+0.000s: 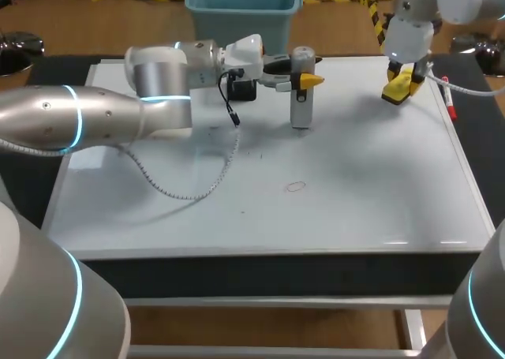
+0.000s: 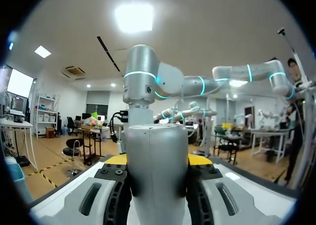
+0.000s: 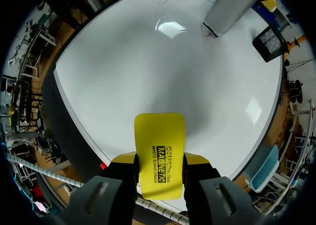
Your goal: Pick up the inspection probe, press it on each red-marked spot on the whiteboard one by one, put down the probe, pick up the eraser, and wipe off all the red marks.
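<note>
Closest in on the whiteboard [image 1: 379,193] is one small red mark [image 1: 295,187], a thin oval outline well apart from both arms. A thin cable [image 1: 197,187] from the left arm loops across the glossy white board, which has a dark surround.

Further in, the left gripper [image 1: 302,80] is clamped on the probe [image 1: 301,106], a plain silver-grey cylinder standing upright. Its lower end is down at the board, though I cannot tell if it actually touches.

Over at the far right corner, the right gripper [image 1: 404,81] pinches the eraser [image 1: 394,93], a bright yellow block held above the board. It is near a red marker [image 1: 448,100] lying along the right edge.

The left wrist view shows only the probe [image 2: 158,170] filling the gap between the fingers [image 2: 114,185], and none of the board's marks. The right wrist view shows the eraser [image 3: 160,151] as a flat yellow face with black print, pressed from both sides. The probe [image 3: 228,8] stands far ahead across the white board.
</note>
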`<act>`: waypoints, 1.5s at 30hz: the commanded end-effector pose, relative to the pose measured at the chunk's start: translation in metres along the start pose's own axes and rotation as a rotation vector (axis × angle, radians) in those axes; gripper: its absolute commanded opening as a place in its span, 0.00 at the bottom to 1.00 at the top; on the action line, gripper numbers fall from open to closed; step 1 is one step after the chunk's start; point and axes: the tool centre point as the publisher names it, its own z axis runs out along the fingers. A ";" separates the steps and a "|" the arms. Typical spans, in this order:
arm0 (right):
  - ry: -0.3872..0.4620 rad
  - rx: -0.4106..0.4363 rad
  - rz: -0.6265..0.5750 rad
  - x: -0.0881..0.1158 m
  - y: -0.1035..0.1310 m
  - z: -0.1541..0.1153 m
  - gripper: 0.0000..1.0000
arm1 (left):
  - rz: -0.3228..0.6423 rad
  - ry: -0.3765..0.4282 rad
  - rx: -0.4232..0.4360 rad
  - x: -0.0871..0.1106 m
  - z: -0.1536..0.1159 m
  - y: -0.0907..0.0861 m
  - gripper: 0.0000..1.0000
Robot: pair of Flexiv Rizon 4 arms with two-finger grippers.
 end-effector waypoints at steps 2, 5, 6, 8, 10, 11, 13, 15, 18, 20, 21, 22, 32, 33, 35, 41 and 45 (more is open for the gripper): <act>0.003 0.002 -0.001 0.000 0.000 -0.001 0.00 | -0.010 0.014 0.003 -0.004 0.006 0.004 0.00; 0.003 0.002 -0.001 0.000 0.000 -0.001 0.00 | -0.016 0.017 0.004 -0.001 0.008 0.006 0.00; 0.003 0.002 -0.001 0.000 0.000 -0.001 0.00 | -0.020 0.019 0.005 0.000 0.008 0.008 0.00; 0.003 0.002 -0.001 0.000 0.000 -0.001 0.00 | -0.025 0.023 0.004 0.001 0.010 0.009 0.00; 0.003 0.002 -0.001 0.000 0.000 -0.001 0.00 | -0.029 0.026 0.003 0.002 0.011 0.011 0.00; 0.003 0.002 -0.001 0.000 0.000 -0.001 0.00 | -0.033 0.028 0.004 0.002 0.011 0.013 0.00; 0.003 0.002 -0.001 0.000 0.000 -0.001 0.00 | -0.038 0.029 0.003 0.002 0.011 0.015 0.00; 0.003 0.002 -0.001 0.000 0.000 -0.001 0.00 | -0.038 0.032 0.002 0.002 0.011 0.016 0.00; 0.003 0.002 -0.001 0.000 0.000 -0.001 0.00 | -0.035 0.036 0.002 0.002 0.010 0.017 0.00; 0.003 0.002 -0.001 0.000 0.000 -0.001 0.00 | -0.034 0.038 0.002 0.002 0.010 0.018 0.00; 0.003 0.002 -0.001 0.000 0.000 -0.001 0.00 | -0.034 0.038 0.001 0.002 0.010 0.018 0.00; 0.003 0.002 -0.001 0.000 0.000 -0.001 0.00 | -0.033 0.039 0.000 0.003 0.010 0.018 0.00; 0.003 0.002 -0.001 0.000 0.000 -0.001 0.00 | -0.028 0.039 -0.001 0.005 0.009 0.017 0.00; 0.003 0.002 -0.001 0.000 0.000 -0.001 0.00 | -0.029 0.039 -0.001 0.006 0.009 0.017 0.00; 0.003 0.002 -0.001 0.000 0.000 -0.001 0.00 | -0.030 0.041 -0.002 0.006 0.010 0.017 0.00; 0.003 0.002 -0.001 0.000 0.000 -0.001 0.00 | -0.031 0.041 -0.004 0.007 0.010 0.017 0.00; 0.003 0.002 -0.001 0.000 0.000 -0.001 0.00 | -0.026 0.037 -0.005 0.012 0.010 0.008 0.00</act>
